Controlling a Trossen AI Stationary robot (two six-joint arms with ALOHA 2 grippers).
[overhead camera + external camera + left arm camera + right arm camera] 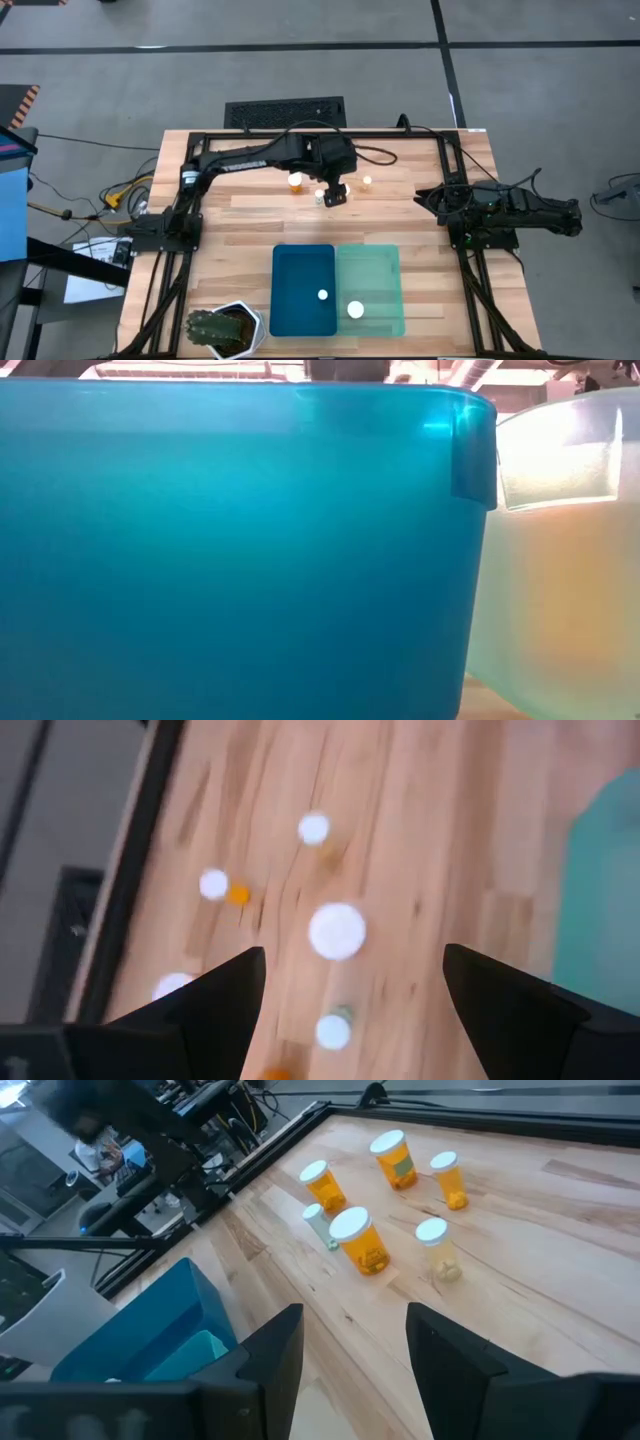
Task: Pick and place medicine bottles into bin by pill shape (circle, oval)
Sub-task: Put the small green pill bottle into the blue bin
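Several orange medicine bottles with white caps stand on their bases in a loose group on the wooden table's far middle (296,181) (358,1238). My left gripper (338,192) hangs open above this group with nothing between its fingers; from its wrist, white caps (337,931) show below. The dark blue bin (303,262) and the mint green bin (375,262) sit side by side at the near middle. One white-capped bottle lies in the blue bin (323,295) and one in the green bin (355,310). My right gripper (355,1315) waits open at the table's right.
A spiky green plant in a white pot (225,330) stands at the near left corner. Black frame rails run along the table's left, right and far edges. The blue bin's wall (230,560) and the green bin's wall (560,560) fill the low view.
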